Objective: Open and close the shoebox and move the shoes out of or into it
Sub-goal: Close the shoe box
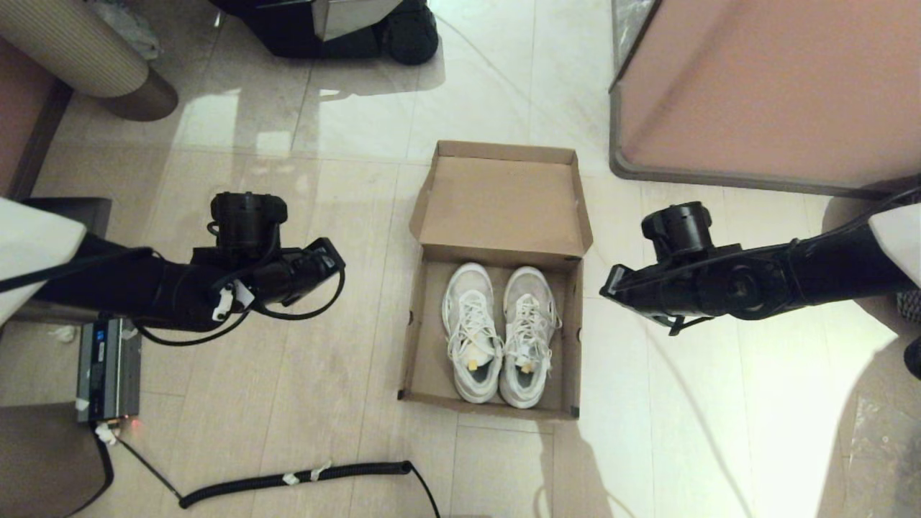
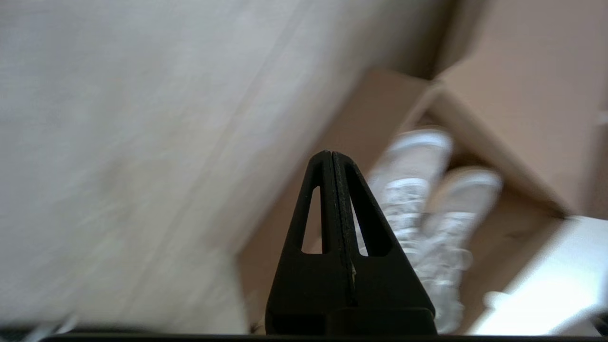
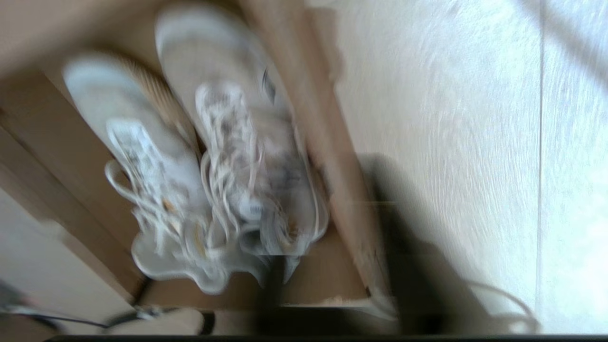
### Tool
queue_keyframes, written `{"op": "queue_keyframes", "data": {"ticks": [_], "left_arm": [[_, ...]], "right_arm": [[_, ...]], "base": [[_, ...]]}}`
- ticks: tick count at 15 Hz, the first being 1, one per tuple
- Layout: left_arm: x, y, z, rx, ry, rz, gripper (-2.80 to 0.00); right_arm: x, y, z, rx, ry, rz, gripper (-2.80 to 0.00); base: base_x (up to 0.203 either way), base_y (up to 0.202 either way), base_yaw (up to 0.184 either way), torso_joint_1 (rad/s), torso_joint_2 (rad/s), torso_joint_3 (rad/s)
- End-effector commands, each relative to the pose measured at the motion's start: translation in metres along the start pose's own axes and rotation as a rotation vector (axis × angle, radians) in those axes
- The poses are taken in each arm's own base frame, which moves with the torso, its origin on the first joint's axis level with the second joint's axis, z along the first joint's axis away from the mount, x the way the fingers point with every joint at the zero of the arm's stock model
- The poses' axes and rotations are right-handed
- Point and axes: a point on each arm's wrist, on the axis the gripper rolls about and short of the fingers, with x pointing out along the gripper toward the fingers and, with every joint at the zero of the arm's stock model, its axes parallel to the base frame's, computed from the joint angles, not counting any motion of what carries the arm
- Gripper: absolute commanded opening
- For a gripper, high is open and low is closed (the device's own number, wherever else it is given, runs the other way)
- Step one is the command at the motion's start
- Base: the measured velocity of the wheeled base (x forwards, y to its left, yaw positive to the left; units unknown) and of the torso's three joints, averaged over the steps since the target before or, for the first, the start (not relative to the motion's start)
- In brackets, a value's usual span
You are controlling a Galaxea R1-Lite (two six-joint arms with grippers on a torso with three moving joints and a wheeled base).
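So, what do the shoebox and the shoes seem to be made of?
The shoebox looks like plain brown cardboard with a matte finish: raw edges and folded flaps show along its open lid. The shoes seem to be white fabric, perhaps mesh, with woven white laces; the exact upper material is hard to tell.

Both arms reach inward from opposite sides, roughly level. Left gripper (image 2: 332, 156) has fingers pressed together, holding nothing. Right gripper (image 1: 608, 284) points inward; its view is blurred.

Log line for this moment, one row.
brown cardboard shoebox: lid open | white lace-up sneakers: both inside | left end effector: shut, empty, left of box | right end effector: right of box
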Motion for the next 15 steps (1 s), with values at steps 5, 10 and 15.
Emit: {"op": "queue_keyframes", "data": {"ticks": [5,10,15], "left_arm": [[-0.051,-0.034,0.015,-0.186,-0.019,-0.116,-2.8],[-0.038,0.002,0.016,-0.248,0.0,-0.067,-2.8],[0.009,0.012,0.003,-0.286,0.012,-0.147,-2.8]], "right_arm": [[-0.006,-0.046,0.005,0.051,-0.226,0.175,-2.8],[0.032,-0.067,-0.02,0.044,-0.24,0.255,-2.8],[0.111,-0.064,0.011,0.021,-0.289,0.431,-2.8]], "base": [[0.0,0.0,0.0,0.0,0.0,0.0],[0.0,0.0,0.0,0.0,0.0,0.0],[0.0,0.0,0.0,0.0,0.0,0.0]]}}
